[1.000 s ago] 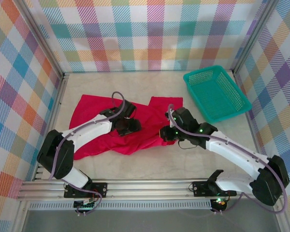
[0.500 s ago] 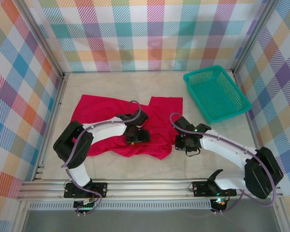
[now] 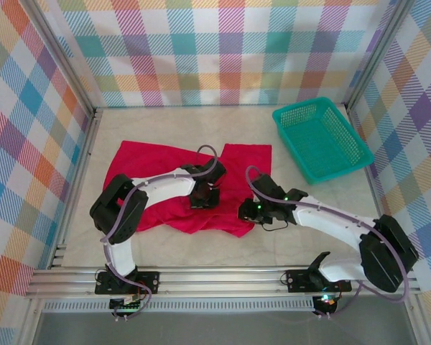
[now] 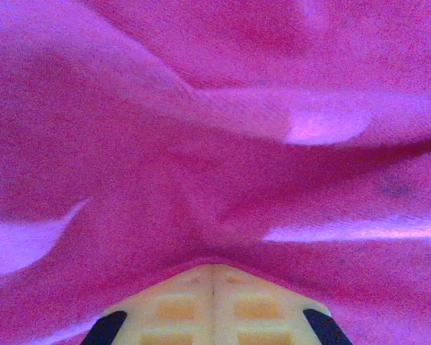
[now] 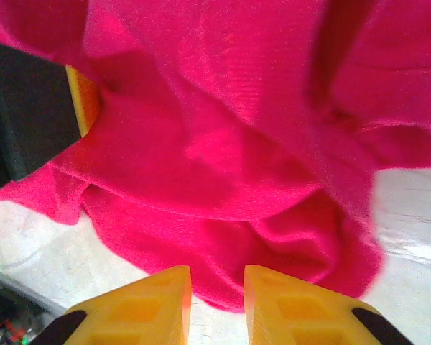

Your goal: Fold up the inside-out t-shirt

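Top external view, item one: inside-out bright red cloth t-shirt [image 3: 147,169], crumpled, lying on the pale marbled table [image 3: 201,248] left of its middle. Item two: teal plastic mesh basket [image 3: 302,109], at the far right corner, a small gap from the t-shirt. Item three: my left gripper [image 3: 203,198], set on the t-shirt's near middle, yellow fingers [image 4: 176,313] pressed together with red folds gathered at their tips, pinching the cloth. Item four: my right gripper [image 3: 244,210], at the t-shirt's near right hem, yellow fingers [image 5: 140,313] parted a little, bare table between them, the hem just beyond the tips.
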